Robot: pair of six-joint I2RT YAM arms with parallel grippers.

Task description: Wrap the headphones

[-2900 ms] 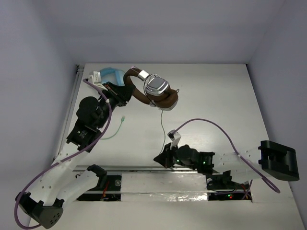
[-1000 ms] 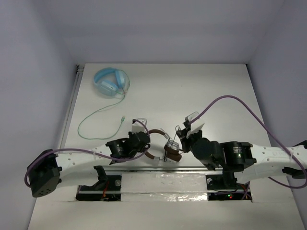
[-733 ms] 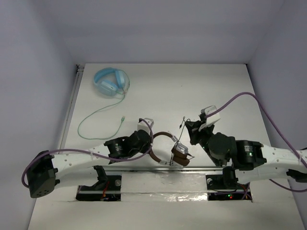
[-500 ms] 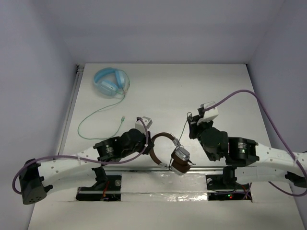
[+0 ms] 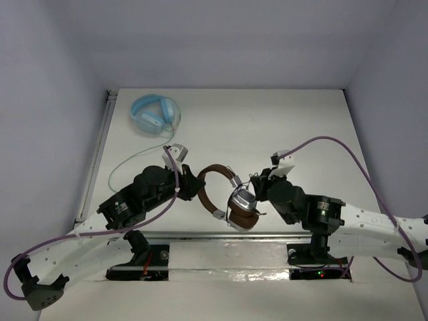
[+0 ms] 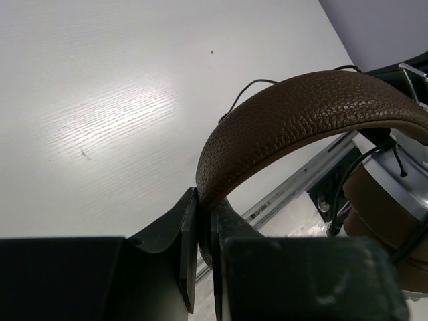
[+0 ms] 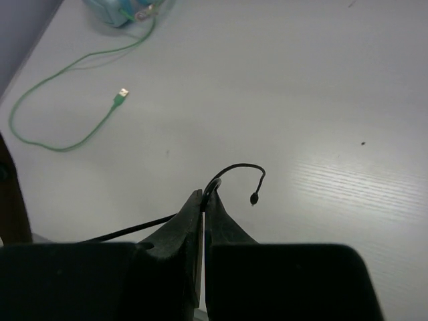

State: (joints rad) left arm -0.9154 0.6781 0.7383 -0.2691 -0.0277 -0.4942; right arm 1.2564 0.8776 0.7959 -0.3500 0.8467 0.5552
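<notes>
left gripper [image 6: 200, 208] clamps the headphones [image 5: 242, 202] by the headband [image 6: 301, 107], arch facing left, cups i think by the table's [image 5: 287, 127] near edge, right gripper [image 7: 202, 200] pinching the cable [image 7: 239, 166].

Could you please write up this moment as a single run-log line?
left gripper: shut on headphones headband | right gripper: shut on cable near its plug | blue headphones: far left corner, untouched

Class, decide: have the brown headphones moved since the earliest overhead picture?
Yes. The brown headphones moved down the view, away from the blue headphones they were beside.
</notes>
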